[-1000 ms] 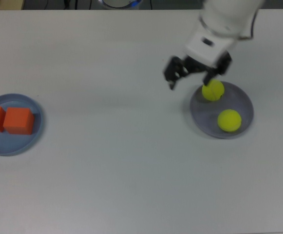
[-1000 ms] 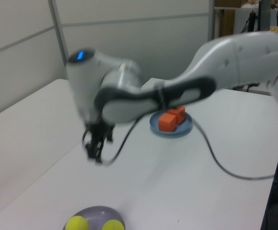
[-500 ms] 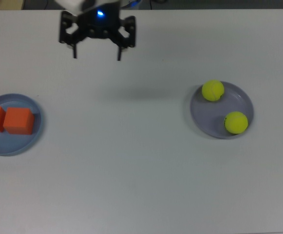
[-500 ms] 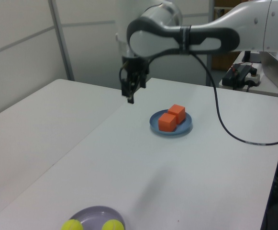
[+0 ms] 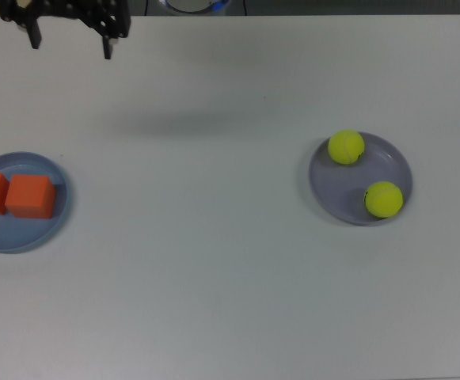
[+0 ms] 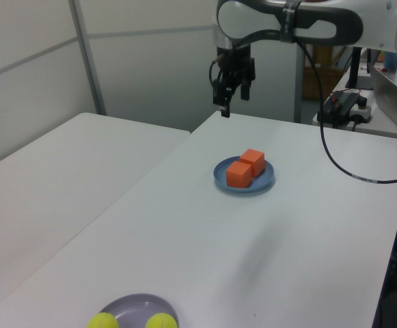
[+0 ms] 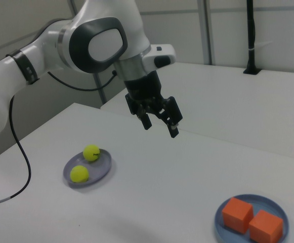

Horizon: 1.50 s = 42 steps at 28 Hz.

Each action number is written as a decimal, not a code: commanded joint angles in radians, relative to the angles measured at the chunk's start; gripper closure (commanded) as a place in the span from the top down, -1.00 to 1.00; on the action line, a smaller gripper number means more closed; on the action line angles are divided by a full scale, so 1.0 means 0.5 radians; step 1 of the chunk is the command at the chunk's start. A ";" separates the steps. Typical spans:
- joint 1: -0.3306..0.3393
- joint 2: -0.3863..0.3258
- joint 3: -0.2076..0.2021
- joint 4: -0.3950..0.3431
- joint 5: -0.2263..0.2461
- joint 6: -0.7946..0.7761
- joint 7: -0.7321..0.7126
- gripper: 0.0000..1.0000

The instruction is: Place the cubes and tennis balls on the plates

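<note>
Two cubes [image 5: 16, 195] sit on blue plate [image 5: 55, 218], two tennis balls [image 5: 346, 147] on lavender plate [image 5: 340, 198]; gripper [image 5: 70, 43], open & empty, hangs high, well apart from blue plate—task looks done, nxt move likely just retract.

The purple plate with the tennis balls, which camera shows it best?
The top view: the whole purple plate shows, with both tennis balls on it. The right view shows it whole too, but smaller and at a slant. The left view cuts it off at the bottom edge.
</note>
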 commanded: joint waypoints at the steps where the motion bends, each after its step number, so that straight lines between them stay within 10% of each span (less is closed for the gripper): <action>1: -0.024 -0.087 -0.019 -0.064 0.022 -0.026 -0.045 1.00; 42: -0.275 -0.210 -0.019 -0.076 0.074 -0.097 0.019 1.00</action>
